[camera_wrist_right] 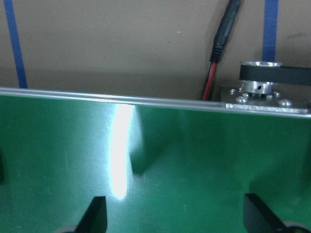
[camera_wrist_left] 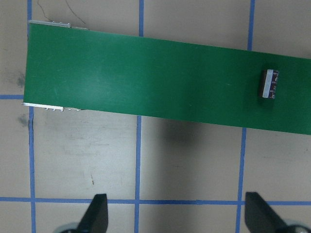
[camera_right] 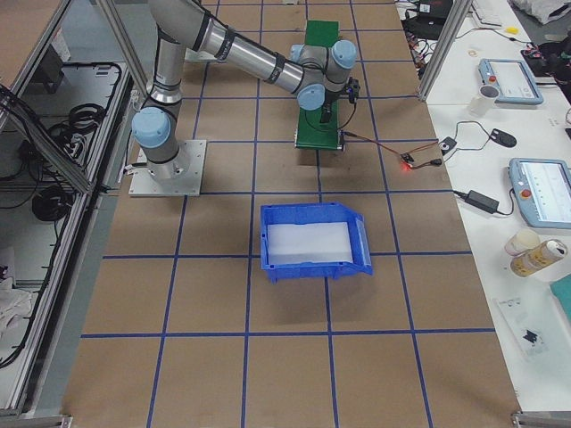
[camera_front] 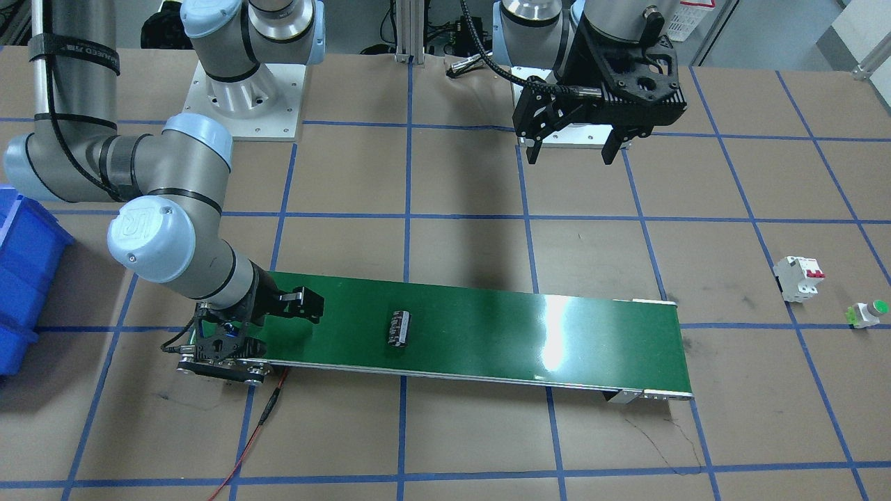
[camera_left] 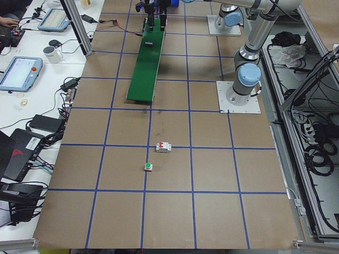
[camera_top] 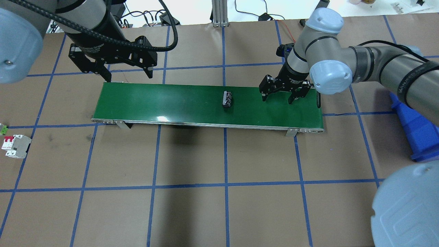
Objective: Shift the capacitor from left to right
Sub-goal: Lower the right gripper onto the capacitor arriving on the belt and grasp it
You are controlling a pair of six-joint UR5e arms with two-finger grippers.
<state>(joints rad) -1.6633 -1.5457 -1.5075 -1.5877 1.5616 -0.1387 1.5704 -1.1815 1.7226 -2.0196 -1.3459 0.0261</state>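
Note:
The capacitor (camera_front: 399, 329), a small dark block with a silvery face, lies near the middle of the green conveyor belt (camera_front: 522, 334). It also shows in the overhead view (camera_top: 227, 99) and at the right of the left wrist view (camera_wrist_left: 269, 84). My left gripper (camera_top: 125, 73) is open and empty, raised above the far edge of the belt's left end. My right gripper (camera_top: 278, 98) is open and empty, low over the belt's right end, about a hand's width from the capacitor. The right wrist view shows only bare belt between its fingertips (camera_wrist_right: 95, 213).
A white circuit breaker with red switches (camera_top: 15, 145) and a green-capped push button (camera_top: 2, 128) lie on the table left of the belt. A blue bin (camera_top: 415, 130) stands on the right. A red wire (camera_front: 250, 431) runs off the belt's motor end.

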